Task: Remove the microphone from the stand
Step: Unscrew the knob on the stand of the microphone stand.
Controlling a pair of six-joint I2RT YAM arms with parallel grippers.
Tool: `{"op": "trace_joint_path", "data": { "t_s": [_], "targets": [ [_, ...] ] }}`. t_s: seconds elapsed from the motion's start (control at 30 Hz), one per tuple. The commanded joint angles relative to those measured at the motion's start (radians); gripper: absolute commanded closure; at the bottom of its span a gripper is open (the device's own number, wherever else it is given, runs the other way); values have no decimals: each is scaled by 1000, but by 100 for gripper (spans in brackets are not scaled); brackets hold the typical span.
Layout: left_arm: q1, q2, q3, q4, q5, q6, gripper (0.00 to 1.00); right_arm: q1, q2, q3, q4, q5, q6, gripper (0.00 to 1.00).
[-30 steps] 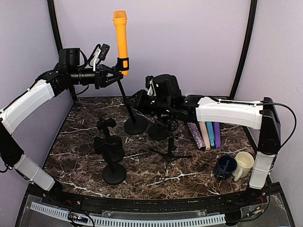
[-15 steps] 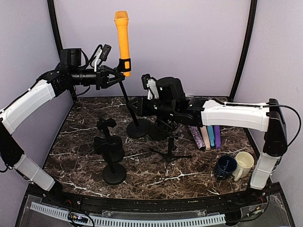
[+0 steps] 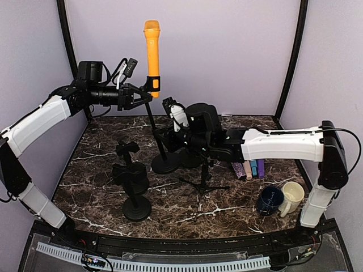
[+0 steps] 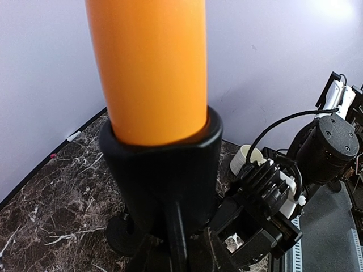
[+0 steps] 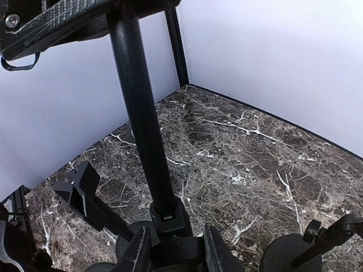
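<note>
An orange microphone (image 3: 151,56) stands almost upright in the black clip (image 3: 153,85) at the top of a stand (image 3: 159,136) whose round base (image 3: 167,165) is held up off the marble table. In the left wrist view the microphone (image 4: 147,68) fills the frame above the clip (image 4: 161,164). My left gripper (image 3: 143,97) is shut on the stand just under the clip. My right gripper (image 3: 169,137) is shut on the stand's lower pole; in the right wrist view its fingers (image 5: 138,255) clamp the black joint (image 5: 169,222) partway up the pole (image 5: 142,113).
Two short empty stands (image 3: 136,207) (image 3: 129,173) sit at the front left. A tripod stand (image 3: 204,182) and another round base (image 3: 190,159) are beside the held stand. Coloured tubes (image 3: 249,169), a navy mug (image 3: 269,199) and a cream mug (image 3: 292,195) lie at the right.
The stand with the microphone has shifted right and toward the front, and now stands more upright. Both arms moved with it, grips unchanged.
</note>
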Motion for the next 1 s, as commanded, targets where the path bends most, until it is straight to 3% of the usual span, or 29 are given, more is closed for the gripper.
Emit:
{"op": "trace_joint_path", "data": {
  "t_s": [0.0,0.07,0.2,0.3,0.53,0.73,0.97],
  "targets": [
    [7,-15,30,82,-21,13,100,34,-74,-15,58,-19,-90,83],
    [7,-19,24,88,-23,12,100,35,-90,-22,52,-7,-65,70],
    [7,-44,-3,133,-33,2,100,23,-142,-51,69,-6,44,33],
    [7,-49,2,139,-36,5,100,-11,-154,-50,62,-89,168,21],
    [7,-49,28,121,-58,24,100,-54,-101,49,-120,-165,412,21],
    [7,-54,16,121,-56,21,100,-105,-56,90,-190,-285,583,32],
    [7,-65,0,131,-55,12,100,-114,-12,110,-156,-299,611,46]
  ]
}}
